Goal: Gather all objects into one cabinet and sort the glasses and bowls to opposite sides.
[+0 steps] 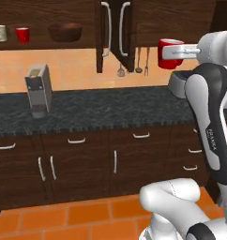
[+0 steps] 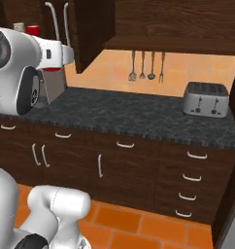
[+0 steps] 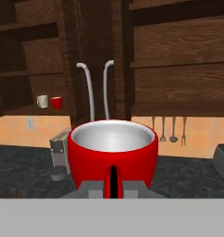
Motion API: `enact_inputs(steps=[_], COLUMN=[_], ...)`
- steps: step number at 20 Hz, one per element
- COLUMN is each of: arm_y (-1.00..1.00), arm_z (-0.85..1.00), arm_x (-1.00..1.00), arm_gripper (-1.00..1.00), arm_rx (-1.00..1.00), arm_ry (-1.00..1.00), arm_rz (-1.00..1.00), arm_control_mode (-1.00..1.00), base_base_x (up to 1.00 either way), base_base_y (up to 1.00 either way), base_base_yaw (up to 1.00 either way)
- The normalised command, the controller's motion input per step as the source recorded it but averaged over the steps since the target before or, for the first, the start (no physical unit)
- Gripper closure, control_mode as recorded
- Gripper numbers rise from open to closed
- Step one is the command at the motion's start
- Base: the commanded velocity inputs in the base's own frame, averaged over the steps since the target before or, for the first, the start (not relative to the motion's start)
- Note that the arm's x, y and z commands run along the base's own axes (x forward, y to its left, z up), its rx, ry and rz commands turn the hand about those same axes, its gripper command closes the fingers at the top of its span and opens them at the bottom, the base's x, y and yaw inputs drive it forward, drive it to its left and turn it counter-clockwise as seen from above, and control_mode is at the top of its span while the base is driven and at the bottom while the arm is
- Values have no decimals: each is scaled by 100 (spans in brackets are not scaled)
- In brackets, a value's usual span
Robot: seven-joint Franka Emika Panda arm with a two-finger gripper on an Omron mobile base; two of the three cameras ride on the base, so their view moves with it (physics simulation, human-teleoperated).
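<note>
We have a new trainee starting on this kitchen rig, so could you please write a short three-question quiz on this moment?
1. True or false: the gripper is shut on the red mug.
2. Which things already stand on the open cabinet shelf at the left? A) cream tumbler, plain red cup and brown bowl; B) toaster and utensils; C) two bowls.
3. Fill in: the silver toaster stands on the ____.

Key
1. True; it grips the mug by the handle.
2. A.
3. Dark speckled counter.
</note>
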Motion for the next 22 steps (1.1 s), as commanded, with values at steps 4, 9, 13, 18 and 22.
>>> enact_inputs(steps=[4, 9, 13, 18, 22], arm_y=[0, 0, 0, 0, 0], arm_z=[0, 0, 0, 0, 0], arm_x=[0, 0, 0, 0, 0], arm_gripper=[100, 100, 100, 100, 100], arm_rx=[0, 0, 0, 0, 0], arm_ry=[0, 0, 0, 0, 0], arm_rz=[0, 0, 0, 0, 0], arm_control_mode=[100, 100, 100, 100, 100], base_base_x=[-36, -11, 4, 56, 84], base_base_y=[79, 92, 80, 37, 40], base_base_yaw=[-7, -6, -8, -15, -18])
